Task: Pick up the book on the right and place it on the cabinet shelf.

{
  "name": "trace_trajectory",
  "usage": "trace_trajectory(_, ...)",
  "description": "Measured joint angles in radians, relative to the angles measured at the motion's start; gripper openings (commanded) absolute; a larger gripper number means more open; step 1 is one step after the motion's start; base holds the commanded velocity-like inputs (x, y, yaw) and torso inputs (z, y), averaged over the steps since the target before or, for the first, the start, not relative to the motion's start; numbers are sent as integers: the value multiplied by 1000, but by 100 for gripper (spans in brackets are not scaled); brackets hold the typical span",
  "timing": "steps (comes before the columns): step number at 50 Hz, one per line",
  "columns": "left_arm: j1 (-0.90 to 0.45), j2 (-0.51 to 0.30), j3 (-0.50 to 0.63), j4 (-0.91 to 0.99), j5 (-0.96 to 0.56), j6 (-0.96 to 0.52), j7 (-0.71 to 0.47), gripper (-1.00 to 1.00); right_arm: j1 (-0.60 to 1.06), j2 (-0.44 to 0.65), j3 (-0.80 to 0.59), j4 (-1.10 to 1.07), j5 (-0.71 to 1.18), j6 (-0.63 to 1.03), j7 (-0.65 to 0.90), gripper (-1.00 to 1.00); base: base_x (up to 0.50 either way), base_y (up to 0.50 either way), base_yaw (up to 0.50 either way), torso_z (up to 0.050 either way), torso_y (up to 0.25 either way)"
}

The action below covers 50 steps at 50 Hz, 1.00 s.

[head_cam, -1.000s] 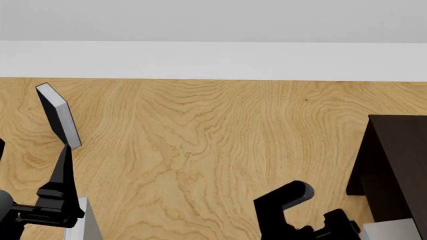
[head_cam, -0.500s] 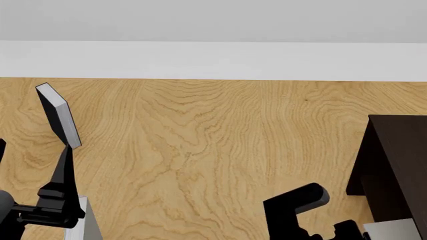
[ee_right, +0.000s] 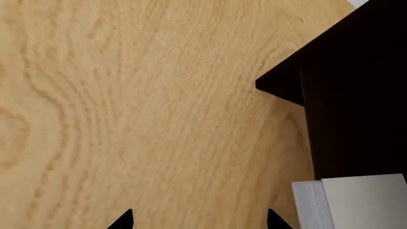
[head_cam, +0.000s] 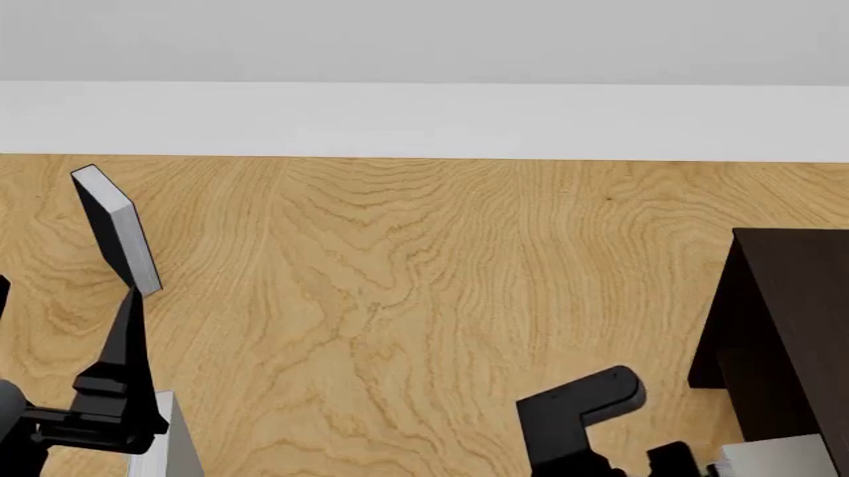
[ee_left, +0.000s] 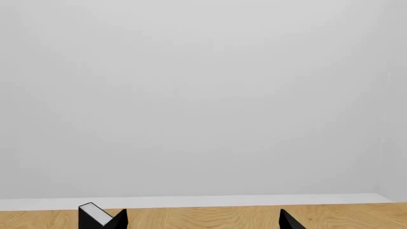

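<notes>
At the floor's left edge we see our left gripper (head_cam: 130, 298) open and empty. Our right gripper (ee_right: 198, 220) hovers above bare wooden floor (head_cam: 398, 298), fingertips spread. At the right edge stands the dark cabinet (head_cam: 796, 318), the light-grey book (ee_right: 362, 202) lying against it
</notes>
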Motion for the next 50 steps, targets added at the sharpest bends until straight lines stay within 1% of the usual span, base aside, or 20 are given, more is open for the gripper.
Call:
trace_trajectory(27,-3,-2,8,-8,-1,5,-2,100,25,12,3,101,5,-47,-62,100,0,0,0,0,0)
trace_trajectory(50,-7,-1,17,-24,5,13,-2,100,101,4,-20,301,-32,-124,-138,100,0,0,0,0,0)
